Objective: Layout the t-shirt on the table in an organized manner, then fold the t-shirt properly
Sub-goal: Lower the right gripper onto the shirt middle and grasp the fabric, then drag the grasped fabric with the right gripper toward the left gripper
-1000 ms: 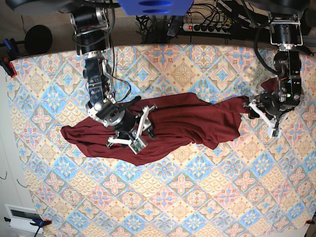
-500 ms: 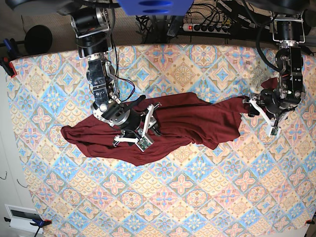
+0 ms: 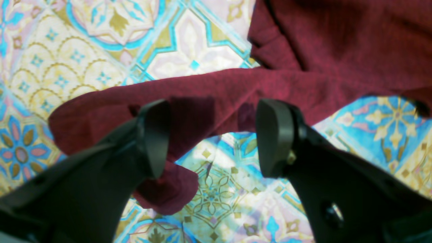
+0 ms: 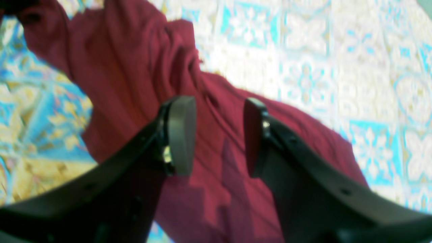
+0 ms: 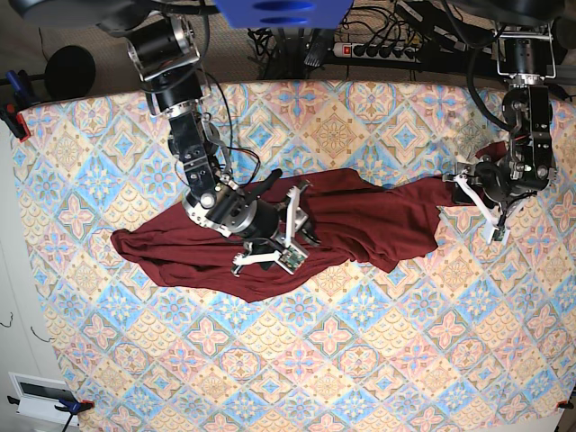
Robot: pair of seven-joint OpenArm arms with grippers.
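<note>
T-shirt (image 5: 360,220) crumpled on table (image 5: 378,360) — grippers apart.

Around the table a white power strip with a red switch (image 5: 378,50) amid tangled black cables (image 5: 292,45), a round black disc (image 5: 70,72), red and blue clamps (image 5: 13,103), bottom-left a white box (image 5: 40,396).

Even, bright lighting is seen in the base view. Strong glare washes out the table (image 4: 303,50) in the right wrist view. The right wrist view is blurred, with near fingers (image 3: 155,135) unfocused.
</note>
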